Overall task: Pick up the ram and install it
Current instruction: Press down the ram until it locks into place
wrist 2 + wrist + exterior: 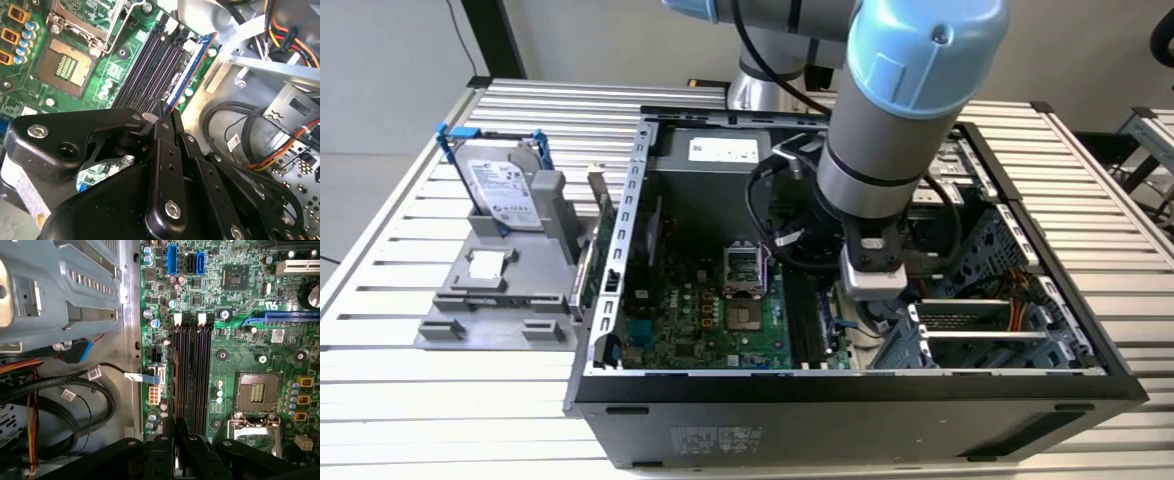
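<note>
The black multi-link gripper [162,117] is lowered inside the open black-and-grey computer case [854,385], over the green motherboard [100,80]. Its fingers are closed together on the ram [192,62], a thin dark circuit-board stick seen edge-on with a blue-lit edge (chips not discernible from this angle). The ram is held upright above the outermost of the long black memory slots [192,375], just beside the grey metal case wall. In the exterior view, a silver-labelled hard drive in a blue frame [500,185] sits on a grey holder, well apart, toward the exterior view's left.
</note>
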{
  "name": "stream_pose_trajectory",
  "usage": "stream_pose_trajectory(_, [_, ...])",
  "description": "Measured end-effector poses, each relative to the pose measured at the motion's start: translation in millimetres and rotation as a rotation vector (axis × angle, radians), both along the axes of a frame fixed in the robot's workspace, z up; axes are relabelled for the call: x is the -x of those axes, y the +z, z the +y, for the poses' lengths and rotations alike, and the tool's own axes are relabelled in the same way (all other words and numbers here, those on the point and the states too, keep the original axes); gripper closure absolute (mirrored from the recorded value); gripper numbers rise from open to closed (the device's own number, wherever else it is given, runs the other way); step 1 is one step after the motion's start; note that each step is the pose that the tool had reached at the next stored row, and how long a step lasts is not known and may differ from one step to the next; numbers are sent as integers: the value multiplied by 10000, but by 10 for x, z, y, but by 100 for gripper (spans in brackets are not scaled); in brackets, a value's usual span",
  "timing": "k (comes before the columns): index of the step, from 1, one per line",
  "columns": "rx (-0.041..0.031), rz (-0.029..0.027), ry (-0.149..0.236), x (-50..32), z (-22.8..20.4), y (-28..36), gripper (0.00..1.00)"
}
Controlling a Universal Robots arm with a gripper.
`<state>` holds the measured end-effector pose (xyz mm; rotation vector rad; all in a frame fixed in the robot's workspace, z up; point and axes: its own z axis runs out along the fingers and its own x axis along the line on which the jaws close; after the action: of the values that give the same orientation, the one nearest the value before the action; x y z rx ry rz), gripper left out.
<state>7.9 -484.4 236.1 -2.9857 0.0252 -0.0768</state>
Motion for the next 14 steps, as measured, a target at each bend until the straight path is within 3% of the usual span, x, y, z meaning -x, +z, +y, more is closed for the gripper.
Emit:
stream_pose_trajectory(2, [-27, -68, 3, -1, -38, -9, 100])
stream_pose_trajectory(4, [-34, -73, 3, 0, -78, -13, 100])
stream_pose_trajectory(6, [-37, -73, 0, 1, -86, -19, 100])
stream_pose_trajectory(14, [-35, 34, 2, 0, -79, -85, 100])
